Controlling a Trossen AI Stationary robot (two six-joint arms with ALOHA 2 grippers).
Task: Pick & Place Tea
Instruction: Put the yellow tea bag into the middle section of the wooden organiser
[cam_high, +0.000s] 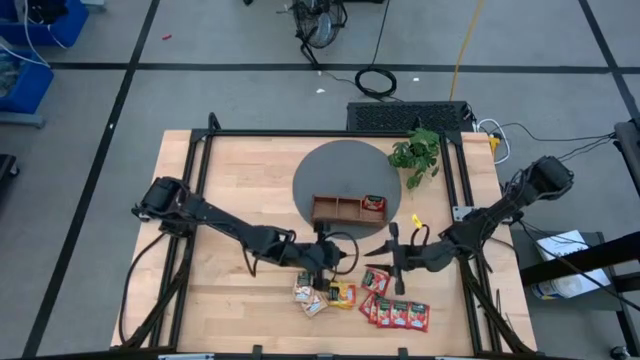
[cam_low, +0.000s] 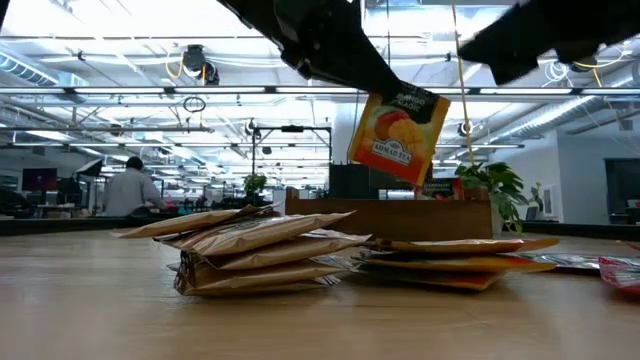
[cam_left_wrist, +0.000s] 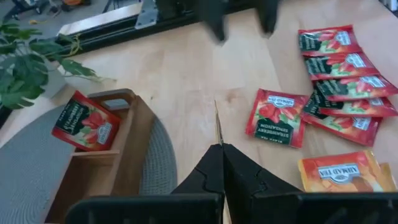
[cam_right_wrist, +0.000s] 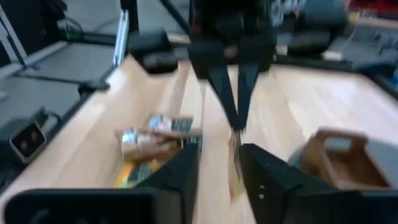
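An orange tea sachet hangs above the table with my left gripper shut on it; the left wrist view shows it edge-on. My right gripper faces it from the table's right, open and holding nothing. A pile of orange and pale sachets lies flat near the front edge, with a row of red sachets to its right. One red sachet leans in the end compartment of the wooden tray. My left gripper pinches the orange sachet by its top edge between its two fingers. The fingers slant down from the table's left. The sachet hangs below them, tilted, clear of the table and of the pile.
The tray stands on a round grey mat at the table's middle back. A leafy plant stands at the back right. Bare wood lies between the tray and the sachets. A person sits far off in the room.
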